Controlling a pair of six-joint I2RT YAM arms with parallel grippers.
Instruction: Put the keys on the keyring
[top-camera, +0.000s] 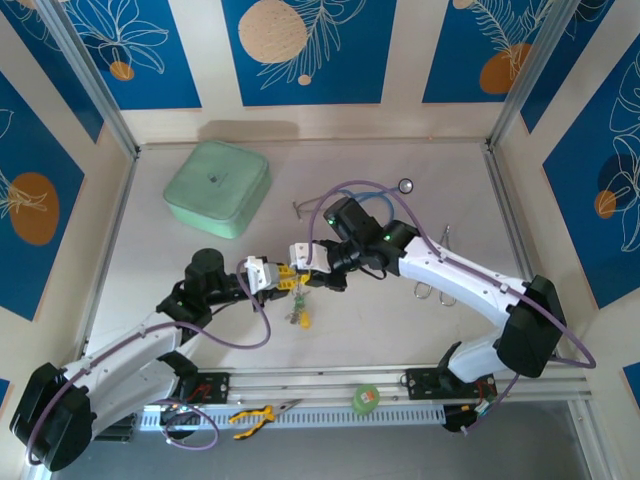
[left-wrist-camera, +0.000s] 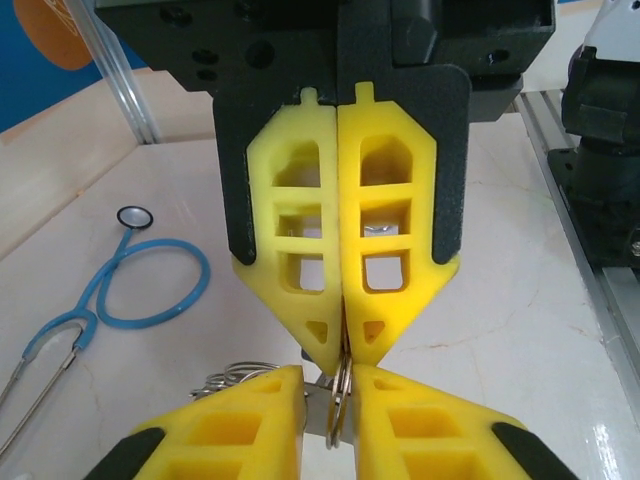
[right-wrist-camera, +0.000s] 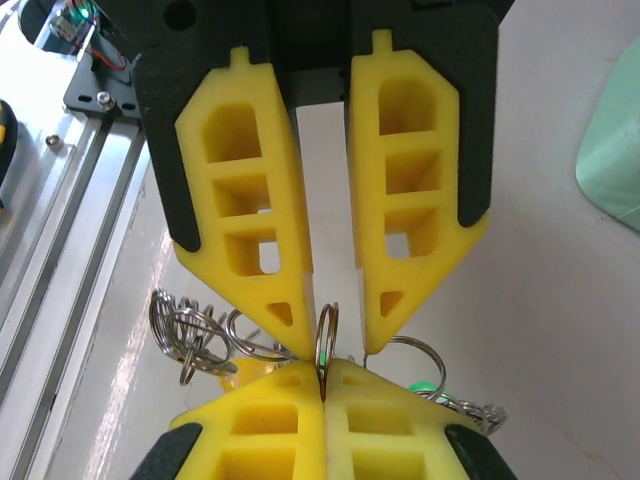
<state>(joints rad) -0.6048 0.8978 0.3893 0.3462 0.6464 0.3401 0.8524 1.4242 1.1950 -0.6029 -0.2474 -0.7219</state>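
Right fingers (right-wrist-camera: 265, 420) clamp the keyring (right-wrist-camera: 327, 335) edge-on; left fingers (right-wrist-camera: 270, 290) stand apart, straddling it, keys (right-wrist-camera: 195, 335) bunched beside. On the bench (top-camera: 400, 340), stethoscope (left-wrist-camera: 132, 217) at one o'clock, green case (top-camera: 217, 187) at ten.

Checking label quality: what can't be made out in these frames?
Top external: keys too small to count.
Right wrist: keyring edge-on, lower arc hidden inside right gripper.
Left wrist: stethoscope tubing cut off by left edge.
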